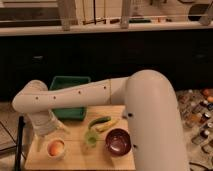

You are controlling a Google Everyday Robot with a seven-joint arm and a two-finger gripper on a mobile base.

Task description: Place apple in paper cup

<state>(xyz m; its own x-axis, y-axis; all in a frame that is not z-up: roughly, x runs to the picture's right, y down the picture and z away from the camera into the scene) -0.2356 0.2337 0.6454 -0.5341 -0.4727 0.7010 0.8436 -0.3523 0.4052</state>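
The apple (56, 146) is a small orange-red fruit with a yellowish patch. It sits inside the small white paper cup (55, 155) at the front left of the wooden table (80, 161). My gripper (49, 130) hangs at the end of the white arm (75, 95), just above and slightly left of the cup, apart from the apple.
A pale green cup (90, 138) stands right of the paper cup, with a dark maroon bowl (118, 142) beyond it. A green vegetable (99, 121) and a yellow one (110, 125) lie mid-table. A green bin (70, 95) sits at the back left. Dark cabinets stand behind.
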